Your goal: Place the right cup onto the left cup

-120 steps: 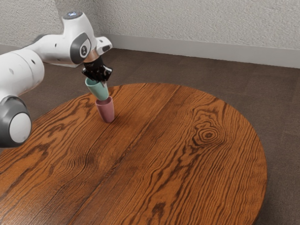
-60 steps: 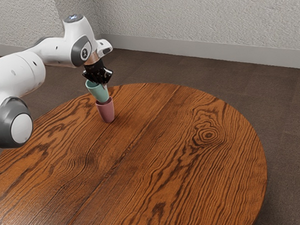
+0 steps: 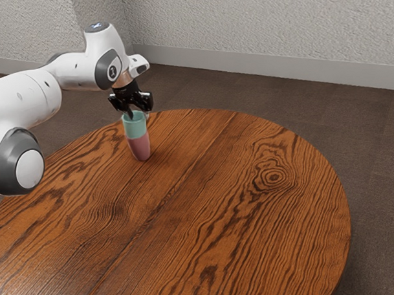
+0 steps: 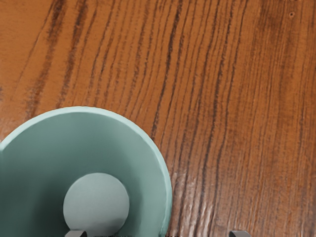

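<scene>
Wood grain ran across the table (image 3: pixel 205 205) beneath the pink cup (image 3: pixel 139 148). The green cup (image 3: pixel 135 127) sat roughly upright in the pink cup's mouth, upper wall exposed. Above the pink cup, the gripper (image 3: pixel 139 115) straddled the green rim; its jaws stood apart, released, one tip inside and one outside. Judged by appearance, the green cup was light, stiff and somewhat slippery, its fragility uncertain. Recommended grip point: the upper wall, pinched lightly. Excess force risked tipping the stack or wedging the cups.
</scene>
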`<move>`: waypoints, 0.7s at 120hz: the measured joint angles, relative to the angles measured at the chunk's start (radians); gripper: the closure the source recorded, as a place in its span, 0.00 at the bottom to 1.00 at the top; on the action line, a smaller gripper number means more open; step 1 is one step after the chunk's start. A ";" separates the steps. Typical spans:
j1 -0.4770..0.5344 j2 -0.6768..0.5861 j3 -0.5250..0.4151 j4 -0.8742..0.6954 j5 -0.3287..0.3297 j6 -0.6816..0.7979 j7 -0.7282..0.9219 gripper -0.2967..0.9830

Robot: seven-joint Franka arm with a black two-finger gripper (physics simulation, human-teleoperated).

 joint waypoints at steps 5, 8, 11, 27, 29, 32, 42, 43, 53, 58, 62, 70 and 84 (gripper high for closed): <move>-0.001 -0.008 0.002 -0.005 -0.008 -0.001 0.001 0.44; -0.002 -0.015 0.002 -0.008 -0.012 -0.002 0.001 0.42; -0.003 -0.023 0.003 -0.011 -0.015 -0.003 0.001 0.40; -0.014 -0.086 0.003 -0.044 -0.032 -0.009 0.003 0.32; -0.016 -0.095 0.003 -0.049 -0.033 -0.009 0.003 0.31; -0.018 -0.108 0.003 -0.056 -0.035 -0.010 0.003 0.30; -0.029 -0.174 -0.002 -0.102 -0.039 -0.015 0.004 0.28; -0.031 -0.182 -0.002 -0.106 -0.039 -0.017 0.004 0.28; -0.048 -0.268 0.000 -0.154 -0.042 -0.049 0.005 0.26; -0.053 -0.306 0.000 -0.172 -0.042 -0.075 0.005 0.26; -0.060 -0.337 0.000 -0.183 -0.043 -0.098 0.005 0.25; -0.070 -0.405 0.000 -0.233 -0.043 -0.141 0.006 0.25; -0.097 -0.490 -0.001 -0.288 -0.043 -0.221 0.007 0.24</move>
